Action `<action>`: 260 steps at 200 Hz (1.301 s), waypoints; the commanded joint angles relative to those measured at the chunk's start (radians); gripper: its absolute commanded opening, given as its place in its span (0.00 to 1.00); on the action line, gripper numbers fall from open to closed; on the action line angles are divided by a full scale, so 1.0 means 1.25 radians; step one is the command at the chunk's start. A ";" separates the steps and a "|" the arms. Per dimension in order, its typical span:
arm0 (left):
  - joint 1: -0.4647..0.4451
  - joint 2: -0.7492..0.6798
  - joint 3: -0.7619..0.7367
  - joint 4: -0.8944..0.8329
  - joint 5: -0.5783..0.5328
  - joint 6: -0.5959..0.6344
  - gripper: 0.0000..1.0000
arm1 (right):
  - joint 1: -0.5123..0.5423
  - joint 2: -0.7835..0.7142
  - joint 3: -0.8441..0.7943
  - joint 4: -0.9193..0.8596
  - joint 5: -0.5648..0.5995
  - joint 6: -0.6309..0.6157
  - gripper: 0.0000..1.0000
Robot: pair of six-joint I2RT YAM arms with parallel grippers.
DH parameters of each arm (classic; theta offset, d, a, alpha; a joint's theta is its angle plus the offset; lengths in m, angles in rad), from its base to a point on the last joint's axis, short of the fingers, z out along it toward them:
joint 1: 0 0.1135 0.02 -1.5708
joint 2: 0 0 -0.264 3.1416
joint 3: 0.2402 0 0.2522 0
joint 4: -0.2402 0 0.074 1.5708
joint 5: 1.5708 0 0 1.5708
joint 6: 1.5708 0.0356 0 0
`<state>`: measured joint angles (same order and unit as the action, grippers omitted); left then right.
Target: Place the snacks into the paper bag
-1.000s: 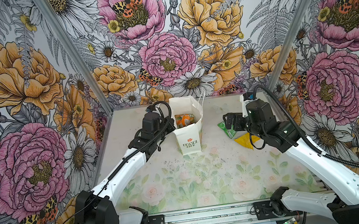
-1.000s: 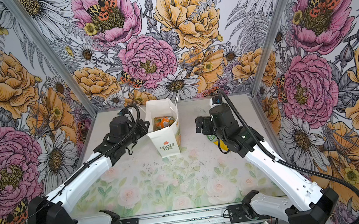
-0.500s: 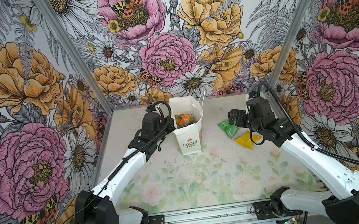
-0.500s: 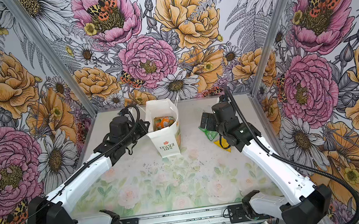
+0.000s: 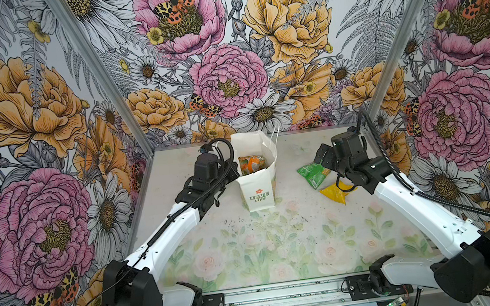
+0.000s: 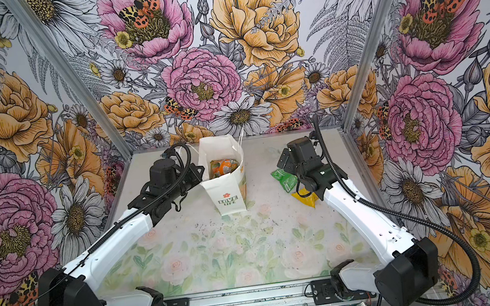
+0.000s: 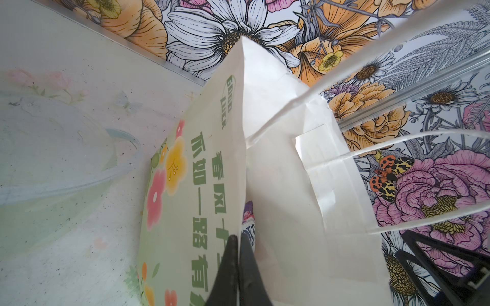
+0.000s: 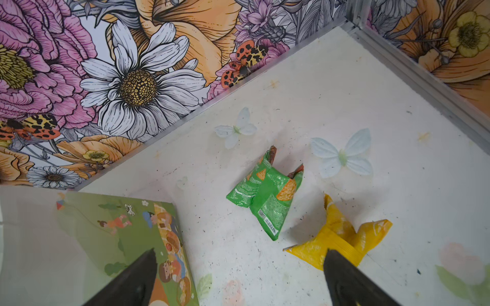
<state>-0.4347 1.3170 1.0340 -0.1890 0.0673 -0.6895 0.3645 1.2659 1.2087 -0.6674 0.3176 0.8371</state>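
The paper bag stands upright at the far middle of the table, and its mouth is open. The left gripper is pinched on the bag's wide printed wall near the rim. In the left wrist view the paper sits between its 2 black fingers, whose bases are cut off by the picture edge.

An orange-white packet shows inside the bag in both top views; what lies under it is hidden. The left wrist view gives only a purple scrap of packet behind the wall, too little to read.

The right gripper stands wide and holds nothing, above the table right of the bag, near 2 packets. The green packet lies free on the table, just beside the yellow packet, not touching it. 1 finger covers an edge of the yellow one. In both top views the right arm partly hides this gripper's fingers.
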 commanded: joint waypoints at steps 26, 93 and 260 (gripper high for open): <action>-0.003 0.003 0.022 0.020 -0.002 0.010 0.00 | -0.024 0.030 0.006 0.017 0.029 0.085 1.00; -0.003 0.003 0.021 0.021 -0.001 0.010 0.00 | -0.062 0.093 0.007 0.016 -0.017 0.171 1.00; 0.003 0.002 0.021 0.021 0.000 0.012 0.00 | -0.112 0.336 0.110 0.022 -0.118 0.187 1.00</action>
<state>-0.4343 1.3178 1.0340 -0.1864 0.0677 -0.6899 0.2340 1.6596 1.3132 -0.6525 0.1947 1.0626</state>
